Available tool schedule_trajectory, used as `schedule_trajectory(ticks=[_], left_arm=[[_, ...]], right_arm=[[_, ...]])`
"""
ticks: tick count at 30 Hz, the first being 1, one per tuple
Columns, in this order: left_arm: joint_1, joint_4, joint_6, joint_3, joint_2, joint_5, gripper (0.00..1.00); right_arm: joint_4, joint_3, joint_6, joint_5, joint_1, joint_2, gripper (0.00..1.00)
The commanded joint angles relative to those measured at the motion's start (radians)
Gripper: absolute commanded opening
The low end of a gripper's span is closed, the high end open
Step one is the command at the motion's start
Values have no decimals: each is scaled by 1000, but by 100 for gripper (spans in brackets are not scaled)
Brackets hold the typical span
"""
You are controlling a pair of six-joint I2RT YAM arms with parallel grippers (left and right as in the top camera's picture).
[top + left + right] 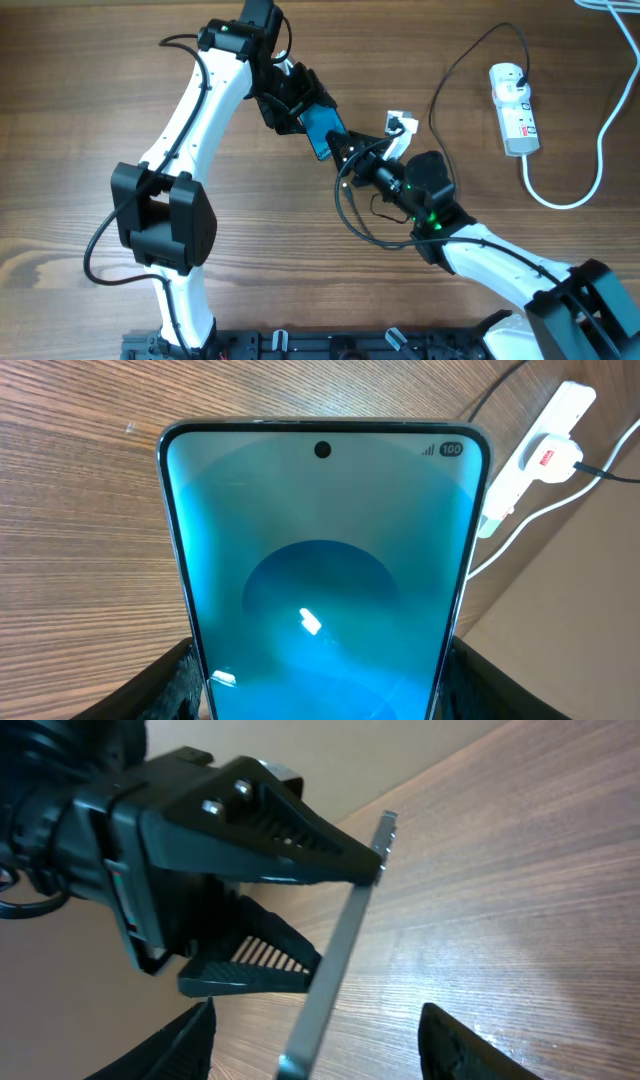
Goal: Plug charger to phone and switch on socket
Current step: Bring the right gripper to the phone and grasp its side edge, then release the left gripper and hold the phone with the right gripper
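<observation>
The phone (322, 132) with its teal screen is held off the table in my left gripper (310, 115), which is shut on its sides. It fills the left wrist view (320, 560). In the right wrist view the phone (345, 935) shows edge-on, clamped by the left gripper (250, 820). My right gripper (320, 1045) is open, and the phone's free end lies between its fingers without touching them. The charger's black cable (450, 70) arcs from the socket (514, 110) toward the right arm. Its connector tip is not clearly visible. The socket also shows in the left wrist view (540, 450).
A thick white cord (600, 150) loops from the socket at the far right. A small white piece (398, 128) sits beside the right gripper (348, 160). Black cable loops (350, 215) hang near the right arm. Bare wooden table (260, 260) lies in front.
</observation>
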Motion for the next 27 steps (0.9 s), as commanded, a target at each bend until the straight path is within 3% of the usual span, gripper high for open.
schedule_trajectory(ticks=[1, 9, 13, 27], left_arm=[[-9, 3, -10, 24, 1, 9, 48], [-48, 11, -26, 24, 1, 9, 48], [-60, 11, -29, 24, 1, 9, 48], [-92, 40, -80, 24, 1, 9, 46]], right_arm=[[20, 9, 9, 19, 3, 16, 63], [20, 10, 27, 51, 18, 16, 52], [15, 10, 33, 124, 52, 16, 41], [-63, 10, 192, 244, 69, 16, 26]])
